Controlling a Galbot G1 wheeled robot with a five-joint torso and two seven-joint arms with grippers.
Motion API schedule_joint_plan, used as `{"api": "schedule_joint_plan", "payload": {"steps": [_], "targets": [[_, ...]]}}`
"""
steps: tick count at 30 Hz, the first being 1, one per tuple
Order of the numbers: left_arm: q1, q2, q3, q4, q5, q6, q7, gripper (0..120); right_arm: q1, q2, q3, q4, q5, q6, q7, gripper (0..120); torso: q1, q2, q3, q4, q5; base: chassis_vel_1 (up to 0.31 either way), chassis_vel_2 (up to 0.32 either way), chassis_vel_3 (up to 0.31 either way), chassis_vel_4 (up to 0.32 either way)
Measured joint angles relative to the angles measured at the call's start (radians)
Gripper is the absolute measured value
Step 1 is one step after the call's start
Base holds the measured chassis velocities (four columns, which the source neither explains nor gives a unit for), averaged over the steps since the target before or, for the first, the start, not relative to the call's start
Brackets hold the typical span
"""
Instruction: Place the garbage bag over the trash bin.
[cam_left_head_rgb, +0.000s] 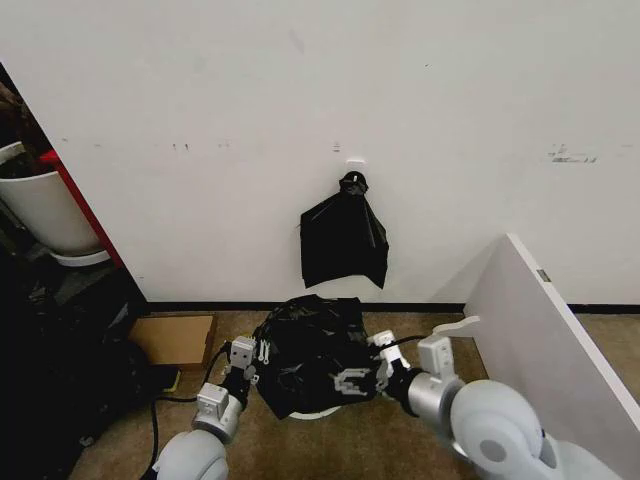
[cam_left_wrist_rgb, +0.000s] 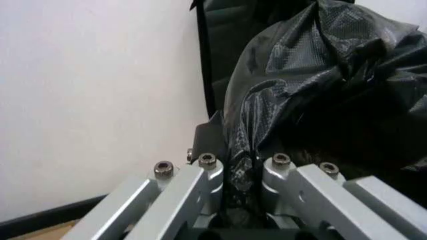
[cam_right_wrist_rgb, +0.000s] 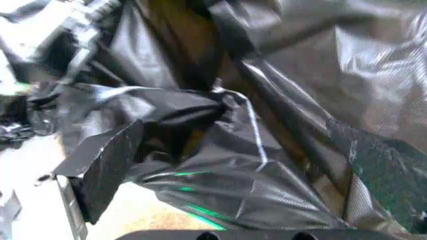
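Right gripper open, left gripper clamped on a side of the garbage bag (cam_left_head_rgb: 312, 345) draped over the trash bin (cam_left_head_rgb: 318, 411) by the wall; judged step: seating the mouth, which next requires drawing it down around the rim.

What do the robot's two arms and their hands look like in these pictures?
Both arms have rounded silver-grey shells. The left hand and the right hand are white and grey with dark joints. The left wrist view shows flat silver metal fingers fastened with round socket-head bolts.

A white plant pot (cam_left_head_rgb: 45, 210) stands far left, a cardboard box (cam_left_head_rgb: 175, 338) on the floor nearby.
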Motion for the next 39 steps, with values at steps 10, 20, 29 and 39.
{"api": "schedule_joint_plan", "payload": {"steps": [10,20,29,39], "targets": [[0.008,-0.005,0.009,-0.014,0.009,-0.003,0.000,4,0.010,0.007,-0.004,-0.061,0.098,0.001,0.028,92,0.000,0.000,0.000,0.0000,-0.0001,0.000,0.000,0.000,0.000],[0.007,-0.012,0.017,-0.010,0.003,0.002,-0.008,4,0.006,0.012,-0.016,-0.064,0.081,0.003,0.028,54,0.000,0.000,0.000,0.0000,0.0000,0.000,0.000,0.000,0.000],[0.001,-0.012,0.015,-0.010,-0.022,0.013,-0.022,4,-0.008,0.009,-0.023,-0.054,0.069,0.004,0.025,26,0.000,0.000,0.000,0.0000,0.0000,0.000,0.000,0.000,0.000],[-0.057,-0.037,0.001,0.001,-0.247,0.087,-0.124,4,-0.057,-0.019,-0.018,-0.005,-0.117,0.092,-0.045,0,0.000,0.000,0.000,-0.0001,-0.0001,0.000,0.000,0.000,0.000]]}}
